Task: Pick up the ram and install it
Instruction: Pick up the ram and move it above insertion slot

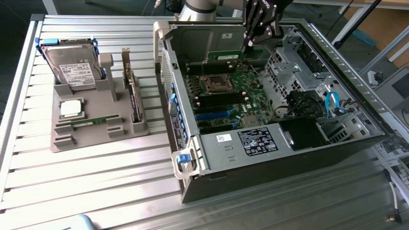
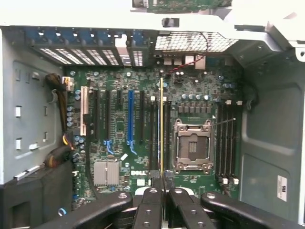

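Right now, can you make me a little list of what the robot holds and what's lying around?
gripper: shut on thin green ram stick
ram position: in line with black memory slots beside the empty metal processor socket
around it: open dark metal computer case
grey plastic tray: second green stick, square silver chip, silver hard drive
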`<state>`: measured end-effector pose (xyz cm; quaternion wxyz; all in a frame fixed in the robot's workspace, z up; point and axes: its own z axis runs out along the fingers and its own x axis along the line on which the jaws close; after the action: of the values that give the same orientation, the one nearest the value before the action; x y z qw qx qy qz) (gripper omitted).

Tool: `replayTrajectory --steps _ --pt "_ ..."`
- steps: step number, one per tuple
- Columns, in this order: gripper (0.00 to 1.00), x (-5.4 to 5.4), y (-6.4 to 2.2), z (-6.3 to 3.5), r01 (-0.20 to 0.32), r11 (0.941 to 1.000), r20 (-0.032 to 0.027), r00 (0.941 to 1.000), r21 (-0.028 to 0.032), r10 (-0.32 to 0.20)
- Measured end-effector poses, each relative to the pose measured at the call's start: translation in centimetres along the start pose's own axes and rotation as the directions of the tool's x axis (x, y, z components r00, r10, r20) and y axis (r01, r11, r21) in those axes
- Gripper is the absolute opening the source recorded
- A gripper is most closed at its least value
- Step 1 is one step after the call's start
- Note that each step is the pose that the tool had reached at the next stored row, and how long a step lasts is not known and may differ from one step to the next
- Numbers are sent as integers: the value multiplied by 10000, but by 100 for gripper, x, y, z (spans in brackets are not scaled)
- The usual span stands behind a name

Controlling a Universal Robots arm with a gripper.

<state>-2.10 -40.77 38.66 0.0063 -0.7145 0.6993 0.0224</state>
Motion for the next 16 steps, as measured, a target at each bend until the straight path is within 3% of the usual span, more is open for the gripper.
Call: replayTrajectory --steps 6,11,16 --pt "12 -100 -2 6 0 10000 -1 10000 0 0" --pt "12 -101 -2 14 -1 10000 3 10000 1 1" --pt "12 -97 -4 86 -1 10000 18 10000 0 1"
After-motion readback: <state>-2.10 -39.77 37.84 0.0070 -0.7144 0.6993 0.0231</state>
